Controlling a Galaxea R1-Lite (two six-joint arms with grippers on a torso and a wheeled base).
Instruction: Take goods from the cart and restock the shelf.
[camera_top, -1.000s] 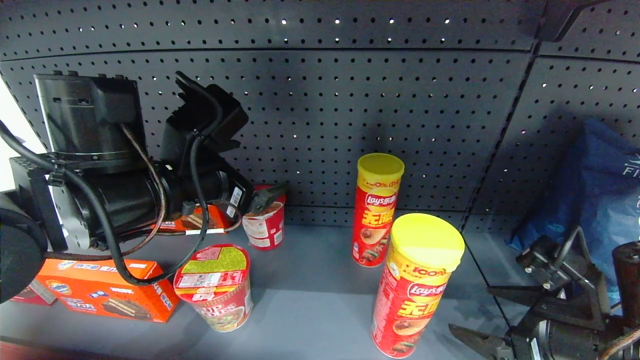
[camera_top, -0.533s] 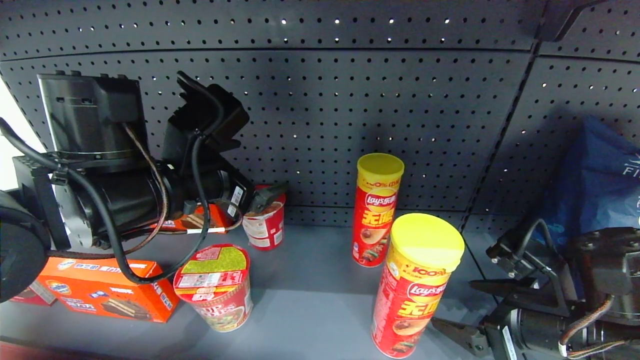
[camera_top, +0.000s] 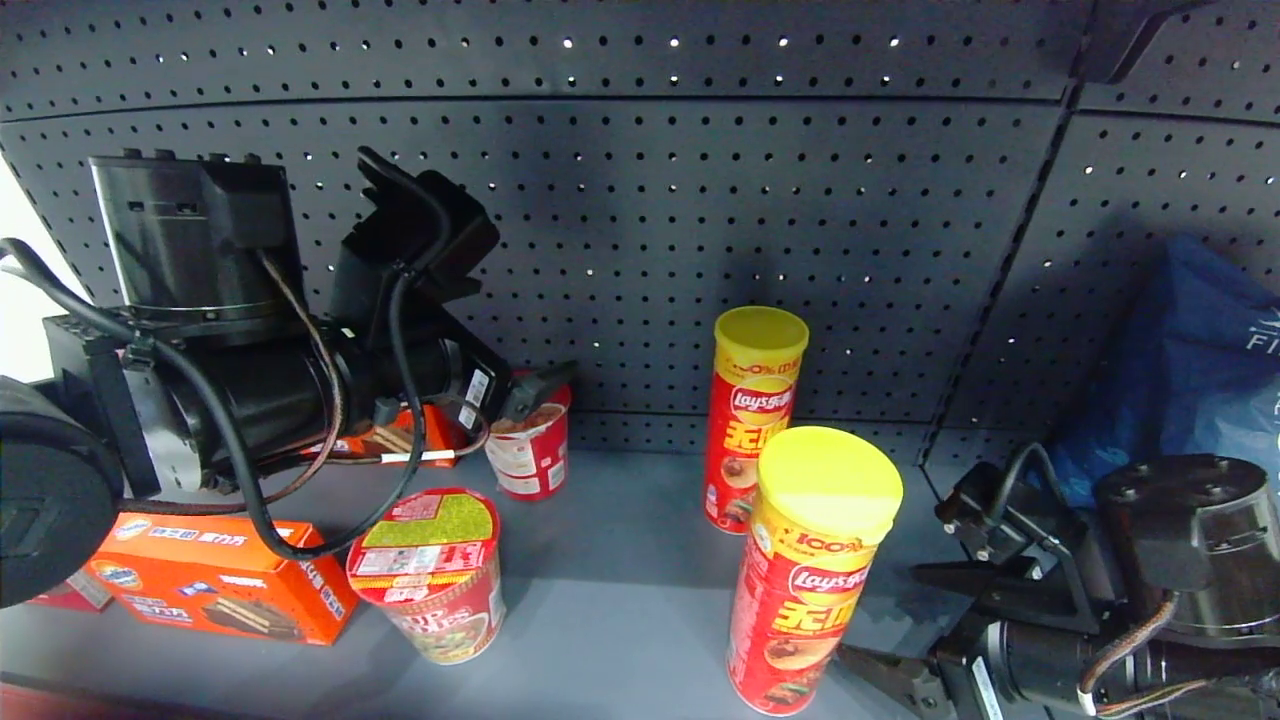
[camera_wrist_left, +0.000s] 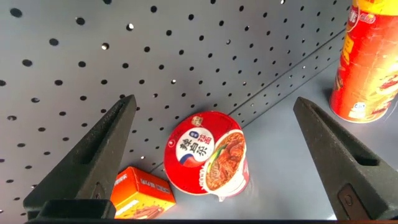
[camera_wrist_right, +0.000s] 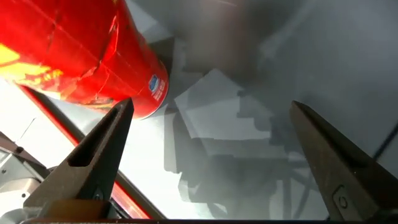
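Shelf: a grey shelf board (camera_top: 620, 600) spans the lower half of the head view, and the goods stand on it.
Back wall: a dark pegboard (camera_top: 700, 200) closes the upper half, lit through some of its holes.
Right edge: a blue bag (camera_top: 1200, 370) leans on the pegboard at the right of the frame.
Chip cans: the rear chip can (camera_top: 752, 430) stands upright at centre, near the pegboard. The front chip can (camera_top: 810, 590) is at lower centre-right, leaning a little to the right in the head view.
Noodle cups: the front noodle cup (camera_top: 435, 580) sits at lower left of centre. The rear noodle cup (camera_top: 530, 455) sits behind it, by the pegboard.
Boxes: one orange box (camera_top: 210, 590) lies flat at lower left. A second orange box (camera_top: 400, 440) lies behind it, just beside the rear noodle cup.
Left gripper: the left gripper (camera_wrist_left: 214, 102) is spread wide and empty, facing the rear noodle cup from the left of the frame.
Right gripper: the right gripper (camera_wrist_right: 211, 104) is spread wide and holds nothing. It sits at lower right, with one finger close by the front chip can's base; whether they touch I cannot tell.
Change: since half a second ago, the right gripper has come further left. The front chip can now stands a bit more to the left. The rear chip can, cups and boxes are where they were.
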